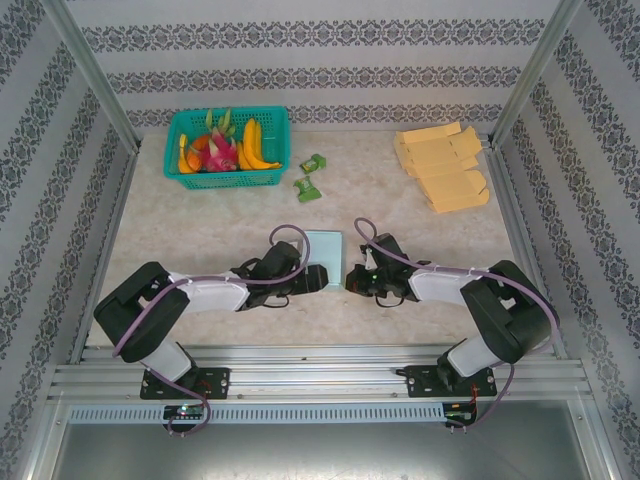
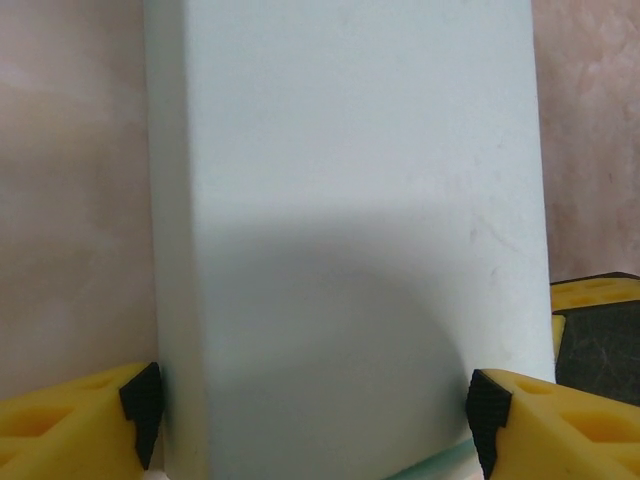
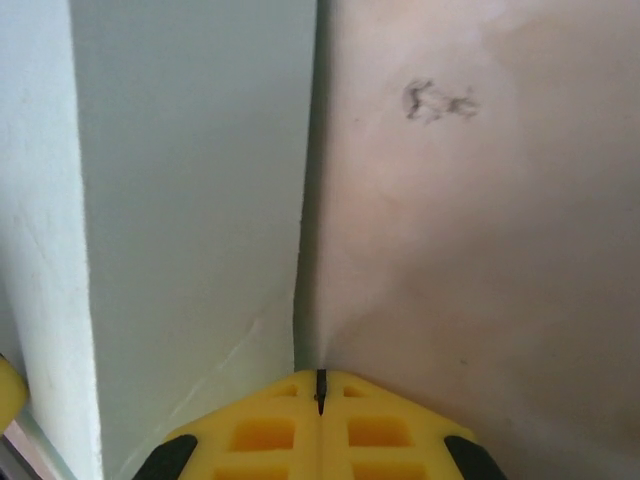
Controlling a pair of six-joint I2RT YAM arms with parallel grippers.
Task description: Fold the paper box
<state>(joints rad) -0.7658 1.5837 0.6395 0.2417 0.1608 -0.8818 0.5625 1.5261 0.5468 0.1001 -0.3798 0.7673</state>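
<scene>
The paper box is pale blue-green and stands on the table between the two arms. In the left wrist view the paper box fills the space between my left gripper's pads. Each black pad sits against one side of it, so the jaws are closed on the box at its full width. My left gripper meets the box from the near left. My right gripper is shut with nothing in it. Its tip rests at the foot of the paper box wall, on the table. From above, the right gripper is at the box's near right corner.
A teal basket of fruit stands at the back left. Two green packets lie just right of it. A stack of flat tan boxes lies at the back right. Metal frame posts and patterned walls close in the table.
</scene>
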